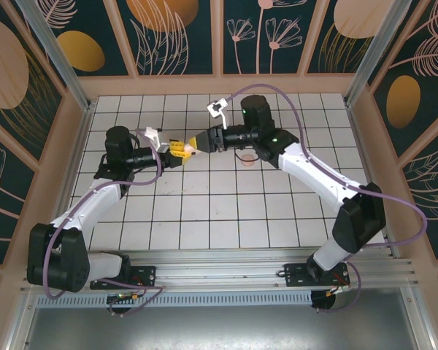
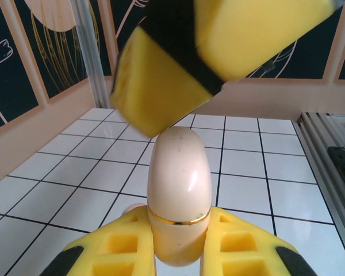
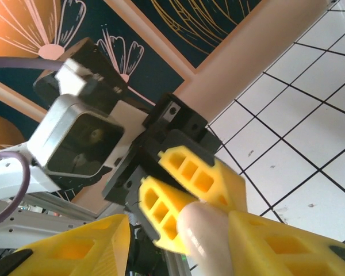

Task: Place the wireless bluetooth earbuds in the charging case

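Cream charging case [image 2: 179,190] with gold band [image 2: 178,218]; yellow left tool [image 2: 178,256]; white, black-gridded table [image 2: 259,190].

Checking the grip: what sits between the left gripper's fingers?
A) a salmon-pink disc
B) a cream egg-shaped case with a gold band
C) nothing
B: the left wrist view shows the left gripper shut on the cream case, one finger on each side of it.

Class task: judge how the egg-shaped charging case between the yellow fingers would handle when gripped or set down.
The charging case looks glossy, with a bright highlight, so probably slippery. Its rounded egg shape would likely roll or tip if set down. Gripped undeformed by the left end effector, it seems stiff.
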You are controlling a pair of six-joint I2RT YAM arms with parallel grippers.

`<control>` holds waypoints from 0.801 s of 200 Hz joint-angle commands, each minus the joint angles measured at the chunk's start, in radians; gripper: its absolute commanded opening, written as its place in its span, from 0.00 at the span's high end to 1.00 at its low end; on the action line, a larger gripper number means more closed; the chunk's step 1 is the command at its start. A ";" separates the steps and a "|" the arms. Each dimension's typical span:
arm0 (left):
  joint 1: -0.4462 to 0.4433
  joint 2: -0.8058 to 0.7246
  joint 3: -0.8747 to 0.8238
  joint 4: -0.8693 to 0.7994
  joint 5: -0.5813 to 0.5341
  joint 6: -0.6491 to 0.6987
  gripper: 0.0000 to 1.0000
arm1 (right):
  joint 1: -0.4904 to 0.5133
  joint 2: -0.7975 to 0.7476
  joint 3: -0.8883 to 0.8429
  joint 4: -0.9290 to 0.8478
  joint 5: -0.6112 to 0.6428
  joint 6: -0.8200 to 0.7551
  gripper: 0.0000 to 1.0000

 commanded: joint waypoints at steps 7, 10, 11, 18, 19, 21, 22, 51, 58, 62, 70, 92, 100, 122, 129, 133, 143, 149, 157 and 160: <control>0.001 0.013 0.037 0.002 -0.056 -0.104 0.95 | -0.042 -0.117 -0.085 0.044 0.128 0.065 0.52; 0.001 0.014 0.035 0.007 -0.061 -0.121 0.95 | -0.051 -0.126 -0.095 0.043 0.154 0.073 0.52; 0.001 0.015 0.035 0.010 -0.062 -0.127 0.95 | -0.054 -0.128 -0.098 0.043 0.162 0.076 0.52; -0.002 0.019 0.029 0.028 -0.076 -0.176 0.95 | -0.073 -0.149 -0.123 0.039 0.225 0.105 0.52; -0.003 0.018 0.028 0.030 -0.079 -0.179 0.95 | -0.076 -0.153 -0.127 0.039 0.237 0.109 0.52; -0.003 0.019 0.026 0.037 -0.085 -0.195 0.95 | -0.082 -0.161 -0.135 0.039 0.256 0.117 0.52; -0.004 0.019 0.025 0.039 -0.088 -0.203 0.95 | -0.085 -0.163 -0.139 0.039 0.268 0.121 0.52; -0.032 0.046 0.024 0.016 -0.168 -0.348 0.95 | -0.145 -0.262 -0.267 0.026 0.534 0.249 0.53; -0.042 0.051 0.024 -0.012 -0.186 -0.365 0.95 | -0.158 -0.287 -0.304 0.026 0.573 0.279 0.53; -0.051 0.055 0.029 -0.032 -0.199 -0.372 0.95 | -0.163 -0.301 -0.326 0.025 0.595 0.293 0.53; -0.067 0.063 0.041 -0.085 -0.236 -0.381 0.95 | -0.173 -0.330 -0.364 0.023 0.629 0.319 0.53; -0.118 0.108 0.098 -0.245 -0.332 -0.414 0.95 | -0.200 -0.396 -0.450 0.006 0.688 0.357 0.53; -0.137 0.128 0.119 -0.291 -0.378 -0.439 0.96 | -0.208 -0.414 -0.475 0.001 0.698 0.361 0.53; -0.183 0.188 0.168 -0.370 -0.463 -0.526 0.97 | -0.225 -0.454 -0.522 -0.019 0.707 0.364 0.53; -0.197 0.206 0.171 -0.384 -0.490 -0.560 0.97 | -0.229 -0.465 -0.532 -0.030 0.708 0.362 0.53; -0.205 0.214 0.186 -0.393 -0.507 -0.577 0.97 | -0.231 -0.470 -0.537 -0.036 0.708 0.360 0.53; -0.224 0.248 0.220 -0.414 -0.546 -0.620 0.97 | -0.236 -0.482 -0.550 -0.048 0.708 0.356 0.53; -0.234 0.267 0.237 -0.425 -0.566 -0.645 0.97 | -0.240 -0.489 -0.557 -0.054 0.705 0.352 0.53; -0.245 0.295 0.260 -0.441 -0.584 -0.672 0.97 | -0.245 -0.497 -0.565 -0.058 0.702 0.349 0.53; -0.250 0.309 0.273 -0.449 -0.592 -0.683 0.96 | -0.247 -0.500 -0.570 -0.060 0.699 0.347 0.53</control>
